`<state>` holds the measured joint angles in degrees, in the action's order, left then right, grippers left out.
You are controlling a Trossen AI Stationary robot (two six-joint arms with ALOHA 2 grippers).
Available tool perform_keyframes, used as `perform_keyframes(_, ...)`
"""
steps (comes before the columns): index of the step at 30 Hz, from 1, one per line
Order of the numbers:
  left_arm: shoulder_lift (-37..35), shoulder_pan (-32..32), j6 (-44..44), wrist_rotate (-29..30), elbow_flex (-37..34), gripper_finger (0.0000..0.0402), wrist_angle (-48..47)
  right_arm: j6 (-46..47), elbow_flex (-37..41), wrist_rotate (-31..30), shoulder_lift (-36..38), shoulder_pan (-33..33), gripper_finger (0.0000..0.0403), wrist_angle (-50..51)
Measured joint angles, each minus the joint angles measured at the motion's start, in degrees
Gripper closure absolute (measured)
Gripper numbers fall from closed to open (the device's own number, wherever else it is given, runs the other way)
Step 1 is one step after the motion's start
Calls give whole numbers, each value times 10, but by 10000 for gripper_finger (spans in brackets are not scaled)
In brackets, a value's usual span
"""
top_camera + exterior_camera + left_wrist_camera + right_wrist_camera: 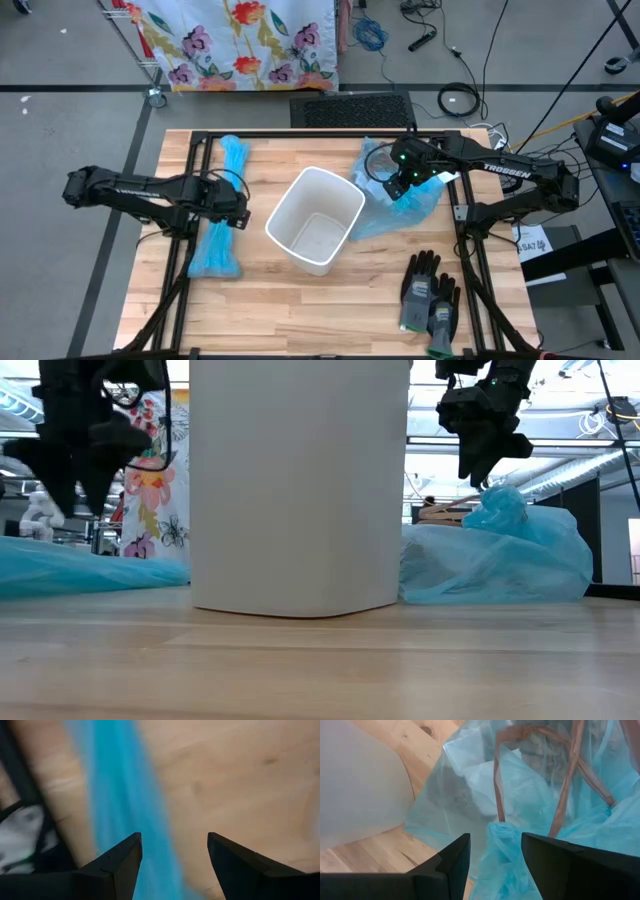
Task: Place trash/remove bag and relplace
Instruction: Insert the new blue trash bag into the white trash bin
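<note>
A white bin (315,222) stands upright and unlined at the table's middle. To its left a folded blue bag (222,215) lies flat in a long strip. My left gripper (238,205) hangs open above that strip (125,805), clear of it in the low view (75,470). Right of the bin a filled blue bag (405,205) rests on the table, with brown drawstring straps lying over its film. My right gripper (398,188) is open just over the bag's bunched top (497,505), with its fingers on either side of the bunch. My right gripper comes at the filled bag steeply from above, and the bunched blue film at the bag's top (502,845) sits between its open fingers. I cannot tell whether the fingers touch the film. The bag rests on the table.
A pair of grey-black gloves (430,292) lies near the front right corner. Black frame rails (195,180) run along the table's left and right sides. Bare wood lies in front of the bin.
</note>
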<state>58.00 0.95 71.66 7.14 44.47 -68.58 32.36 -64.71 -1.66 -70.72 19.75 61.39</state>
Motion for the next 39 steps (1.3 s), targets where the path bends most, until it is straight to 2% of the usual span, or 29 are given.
perform_keyframes(3, 27, 4, 13, -22, 0, 174, -30, 0, 0, 0, 0, 0, 234, -1)
perform_keyframes(8, 74, 17, 18, -45, 0, 174, -27, 0, 0, 0, 0, 0, 234, -1)
perform_keyframes(15, 130, 48, 49, -103, -46, 174, 1, 0, -1, 0, 0, 0, 234, -1)
perform_keyframes(18, 131, 63, 65, -101, -63, 174, 55, 0, 0, -2, 0, -6, 234, -3)
perform_keyframes(22, 132, 74, 101, -117, -122, 177, 180, 0, 1, -1, 0, -18, 234, -2)
perform_keyframes(24, 132, 80, 118, -140, -149, 193, 221, -1, 1, -1, 0, -23, 234, -4)
perform_keyframes(26, 135, 85, 121, -165, -165, 226, 260, -1, 1, -1, 0, -28, 234, -4)
perform_keyframes(31, 131, 100, 99, -161, -145, 372, 257, -2, 1, -2, 0, -35, 234, -4)
perform_keyframes(32, 130, 102, 88, -151, -134, 385, 257, -2, 1, -2, 0, -35, 234, -4)
perform_keyframes(35, 121, 113, 60, -128, -83, 394, 222, -2, 1, -3, 0, -35, 234, -4)
perform_keyframes(39, 116, 127, 23, -99, 15, 398, 83, -2, 1, -11, 0, -35, 234, -4)
